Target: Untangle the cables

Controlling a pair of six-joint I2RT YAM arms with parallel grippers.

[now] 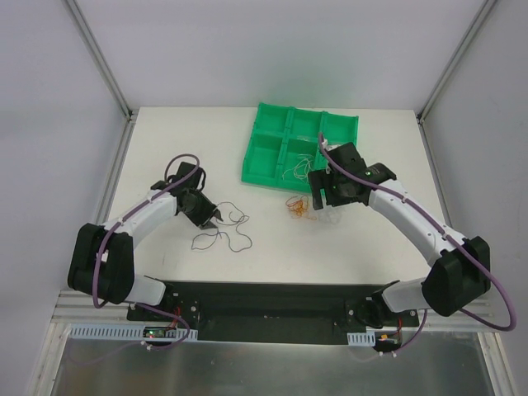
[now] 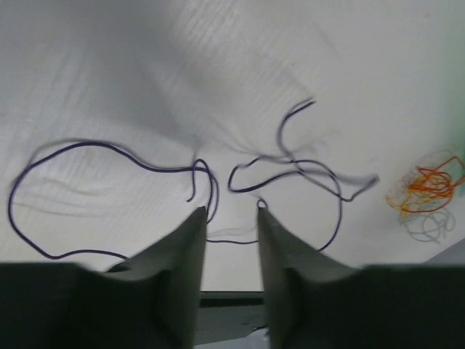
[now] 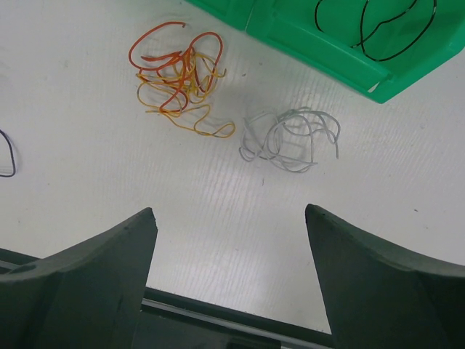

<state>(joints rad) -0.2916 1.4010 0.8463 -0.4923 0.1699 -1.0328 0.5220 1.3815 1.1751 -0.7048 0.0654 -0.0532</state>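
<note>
- Our left end effector (image 2: 230, 211), bottom centre of its wrist view, stands slightly parted and pinches nothing; the dark cable (image 2: 94, 144) loops across the table (image 2: 218, 58) just beyond its tips.
- We see the red-orange tangle (image 3: 178, 73) upper left in the right wrist view, with the white tangle (image 3: 290, 138) just right of it.
- Our right end effector (image 3: 229, 214) is spread wide below them.

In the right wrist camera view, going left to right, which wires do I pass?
Dark cable at the left edge → red and orange tangle → white tangle → black cable lying in the green tray.

White table (image 1: 165, 148) (metal posts at corners) between pale grey walls (image 1: 272, 49)
</note>
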